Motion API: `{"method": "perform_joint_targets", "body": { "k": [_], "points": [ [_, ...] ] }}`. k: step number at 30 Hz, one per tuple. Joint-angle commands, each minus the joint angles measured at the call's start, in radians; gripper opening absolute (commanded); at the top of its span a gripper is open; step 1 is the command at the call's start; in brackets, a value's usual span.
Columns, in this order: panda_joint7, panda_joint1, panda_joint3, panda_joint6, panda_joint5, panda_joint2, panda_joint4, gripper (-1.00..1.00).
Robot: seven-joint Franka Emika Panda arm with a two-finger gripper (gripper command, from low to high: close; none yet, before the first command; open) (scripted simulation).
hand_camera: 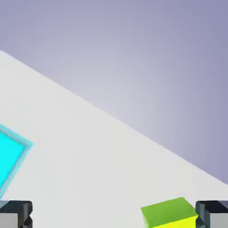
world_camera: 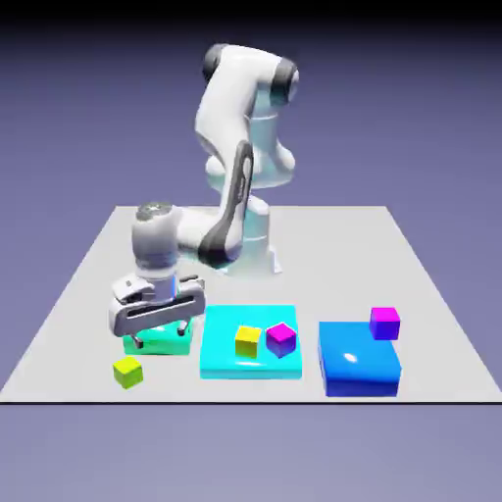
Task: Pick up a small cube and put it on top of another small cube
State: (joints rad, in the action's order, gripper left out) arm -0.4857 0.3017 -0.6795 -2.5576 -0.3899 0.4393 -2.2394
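The small lime cube (world_camera: 127, 371) rests on the table near its front edge, at the exterior view's left. My gripper (world_camera: 162, 335) hovers just behind and to the right of it, over a flat green block (world_camera: 157, 344), open and holding nothing. In the hand view the lime cube (hand_camera: 171, 213) shows at the bottom edge, close beside the right fingertip (hand_camera: 213, 213) and not centred in the gripper (hand_camera: 114, 217). A purer yellow small cube (world_camera: 247, 340) and a magenta small cube (world_camera: 281, 338) sit on the flat cyan block (world_camera: 221, 353).
A flat blue block (world_camera: 359, 361) lies at the front right with another magenta cube (world_camera: 384, 322) on its back corner. A corner of the cyan block (hand_camera: 8, 161) shows at the hand view's left. The table's front edge runs just past the lime cube.
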Motion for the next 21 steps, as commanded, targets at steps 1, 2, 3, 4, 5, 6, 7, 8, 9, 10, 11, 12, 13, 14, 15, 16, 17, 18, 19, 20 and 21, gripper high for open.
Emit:
{"method": "perform_joint_targets", "body": {
  "k": [1,2,3,4,5,6,7,8,9,10,11,12,13,14,15,16,17,18,19,20,21],
  "points": [
    [-0.044,0.010,-0.024,0.017,-0.014,0.036,0.020,0.00],
    [-0.087,0.021,-0.048,0.034,-0.028,0.072,0.040,0.00],
    [-0.131,0.031,-0.072,0.051,-0.041,0.107,0.061,0.00],
    [-0.174,0.041,-0.096,0.068,-0.055,0.143,0.081,0.00],
    [-0.218,0.051,-0.120,0.085,-0.069,0.179,0.101,0.00],
    [-0.251,0.059,-0.139,0.098,-0.080,0.206,0.117,0.00],
    [-0.251,0.059,-0.139,0.098,-0.080,0.206,0.117,0.00],
    [-0.268,0.028,-0.103,0.069,-0.108,0.242,0.126,0.00],
    [-0.285,-0.003,-0.067,0.039,-0.136,0.277,0.135,0.00],
    [-0.302,-0.034,-0.030,0.009,-0.164,0.312,0.144,0.00],
    [-0.315,-0.058,-0.002,-0.013,-0.186,0.340,0.151,0.00],
    [-0.315,-0.058,-0.002,-0.013,-0.186,0.340,0.151,-1.00],
    [-0.315,-0.058,-0.002,-0.013,-0.186,0.340,0.151,-1.00],
    [-0.298,-0.027,-0.038,0.016,-0.158,0.305,0.142,-1.00],
    [-0.281,0.004,-0.075,0.046,-0.130,0.269,0.133,-1.00],
    [-0.264,0.035,-0.111,0.075,-0.102,0.234,0.124,-1.00],
    [-0.241,0.061,-0.132,0.100,-0.072,0.199,0.113,-1.00],
    [-0.198,0.066,-0.103,0.109,-0.037,0.164,0.096,-1.00],
    [-0.154,0.072,-0.073,0.118,-0.002,0.128,0.079,-1.00],
    [-0.111,0.077,-0.044,0.126,0.033,0.093,0.062,-1.00],
    [-0.067,0.083,-0.014,0.135,0.067,0.058,0.045,-1.00]
  ]
}}
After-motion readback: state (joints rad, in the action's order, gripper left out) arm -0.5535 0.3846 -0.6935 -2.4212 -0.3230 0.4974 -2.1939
